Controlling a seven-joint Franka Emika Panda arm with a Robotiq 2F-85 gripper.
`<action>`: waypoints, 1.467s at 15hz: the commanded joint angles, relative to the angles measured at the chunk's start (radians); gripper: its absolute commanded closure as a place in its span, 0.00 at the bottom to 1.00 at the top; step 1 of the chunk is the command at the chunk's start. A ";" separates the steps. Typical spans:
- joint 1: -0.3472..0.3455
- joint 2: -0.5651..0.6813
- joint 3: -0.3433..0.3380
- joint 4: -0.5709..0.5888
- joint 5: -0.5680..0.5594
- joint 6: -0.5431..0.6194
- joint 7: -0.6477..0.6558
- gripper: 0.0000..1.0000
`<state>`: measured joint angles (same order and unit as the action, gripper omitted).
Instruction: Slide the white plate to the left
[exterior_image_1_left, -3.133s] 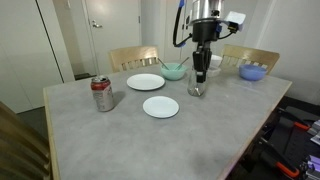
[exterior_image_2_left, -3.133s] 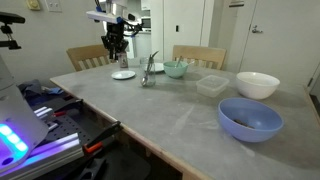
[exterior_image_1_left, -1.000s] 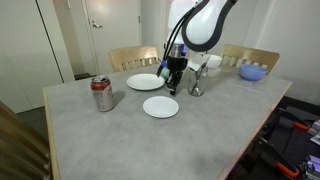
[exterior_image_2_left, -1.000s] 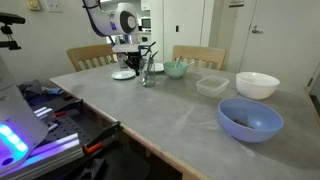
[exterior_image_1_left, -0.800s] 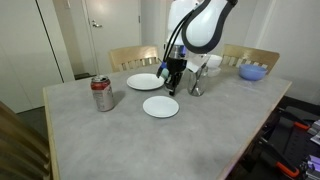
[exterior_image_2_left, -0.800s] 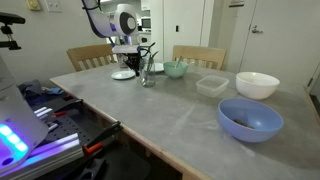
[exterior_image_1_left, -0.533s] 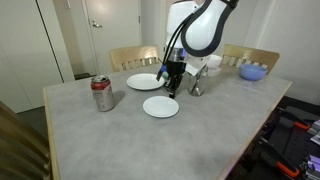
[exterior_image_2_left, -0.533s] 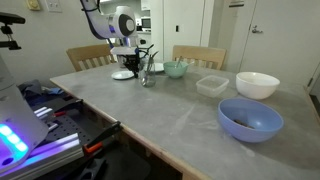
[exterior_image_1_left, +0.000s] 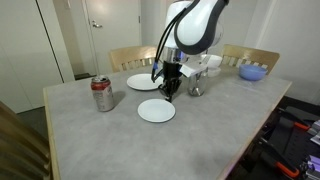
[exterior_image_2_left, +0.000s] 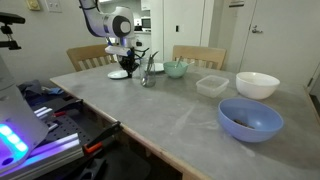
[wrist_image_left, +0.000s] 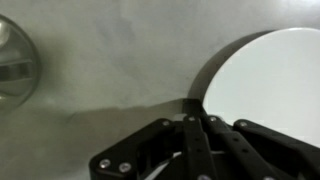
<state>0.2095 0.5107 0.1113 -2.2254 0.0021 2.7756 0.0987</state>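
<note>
The plain white plate (exterior_image_1_left: 156, 110) lies flat on the grey table, in front of the wider plate with the shaded rim (exterior_image_1_left: 145, 82). My gripper (exterior_image_1_left: 170, 90) is down at the table, at the plain plate's far right edge. In the wrist view the fingers (wrist_image_left: 195, 125) are pressed together with nothing between them, and their tips meet the rim of the white plate (wrist_image_left: 270, 85). In an exterior view the gripper (exterior_image_2_left: 122, 68) stands over a white plate (exterior_image_2_left: 121, 75) at the table's far end; I cannot tell which plate it is.
A red soda can (exterior_image_1_left: 101, 94) stands left of the plates. A drinking glass (exterior_image_1_left: 196, 88) is right of the gripper, with a teal bowl (exterior_image_1_left: 175, 71) and a blue bowl (exterior_image_1_left: 253, 71) behind. A clear container (exterior_image_2_left: 211, 85), a white bowl (exterior_image_2_left: 257, 85) and a large blue bowl (exterior_image_2_left: 249, 118) sit further along.
The arm came from the glass to the plain plate and lowered. In the last half second the gripper moved left and the plate slid a little left and toward the table's front.
</note>
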 joint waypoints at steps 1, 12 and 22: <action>-0.024 -0.005 0.036 0.005 0.059 -0.038 0.008 1.00; 0.017 0.007 0.082 0.030 0.106 -0.076 0.059 1.00; 0.111 0.067 0.089 0.130 0.082 -0.139 0.099 1.00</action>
<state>0.2964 0.5248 0.1979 -2.1655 0.0895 2.6831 0.1825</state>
